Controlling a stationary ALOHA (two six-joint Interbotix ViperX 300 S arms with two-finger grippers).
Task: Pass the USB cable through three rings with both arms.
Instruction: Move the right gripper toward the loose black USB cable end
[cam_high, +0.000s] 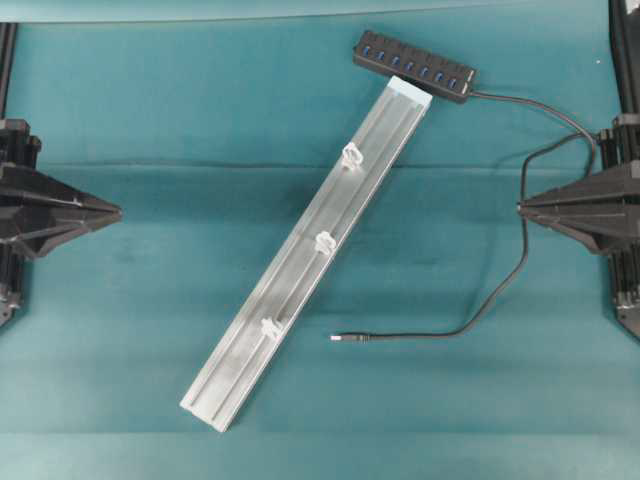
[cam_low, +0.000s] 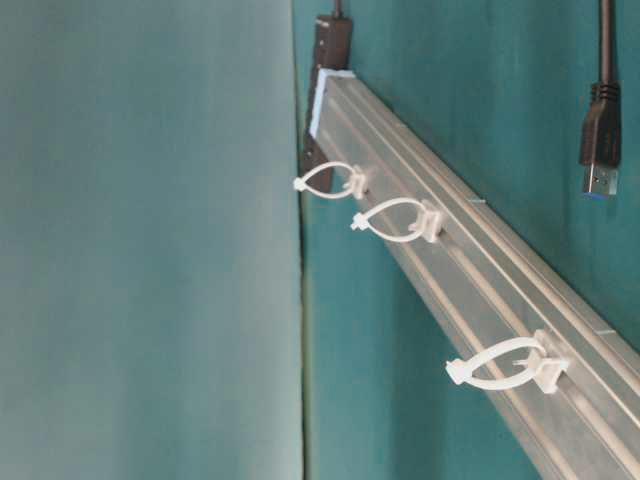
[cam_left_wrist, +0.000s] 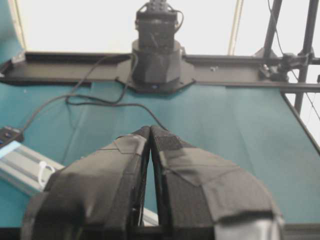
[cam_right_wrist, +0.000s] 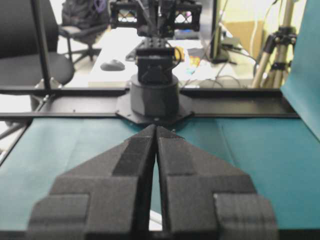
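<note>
We see nothing threaded yet: the USB cable (cam_high: 500, 290) lies loose near the tabletop's right edge, its plug (cam_high: 345, 338) just beside the rail (cam_high: 310, 260), all three rings (cam_high: 325, 242) empty. Our left gripper (cam_high: 115, 212) and right gripper (cam_high: 522, 208) wait at opposite edges, fingers pressed together, holding nothing.

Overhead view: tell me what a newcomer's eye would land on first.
A long silver rail lies slantwise across the middle of the green table, with three white rings spaced along it. A black hub sits at its far end, and the USB cable curls off to the right, its plug lying loose beside the rail.
</note>
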